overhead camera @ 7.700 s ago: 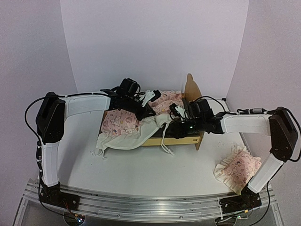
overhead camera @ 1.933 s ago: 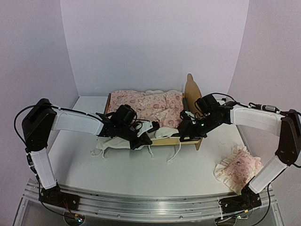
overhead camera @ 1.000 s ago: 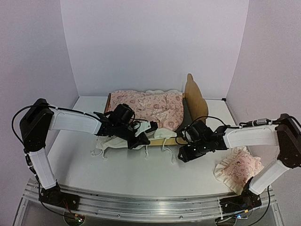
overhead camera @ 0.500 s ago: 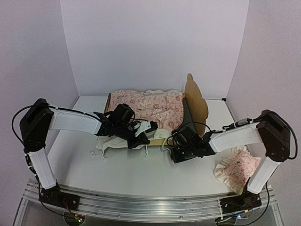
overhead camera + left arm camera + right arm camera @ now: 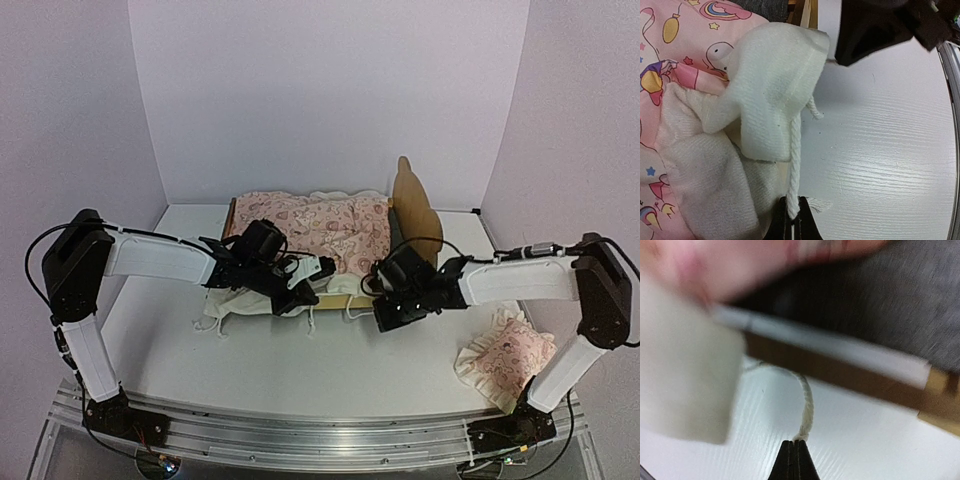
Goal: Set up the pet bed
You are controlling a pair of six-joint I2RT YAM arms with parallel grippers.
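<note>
Just beyond right tool (image 5: 800, 444) (clamped): pet bed (image 5: 850, 381)

top: high, rear | wrists: close, both on pet bed (image 5: 412, 205) rail

Plain pale-lilac wall panels (image 5: 330, 90) on three sides. Matte white tabletop (image 5: 300, 370), ribbed aluminium rail (image 5: 320, 435) along near edge. Even light, soft shadows.

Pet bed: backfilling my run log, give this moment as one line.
left tool shut on tie cord | right tool shut on second cord | cover lies on pet bed | pillow aside
</note>
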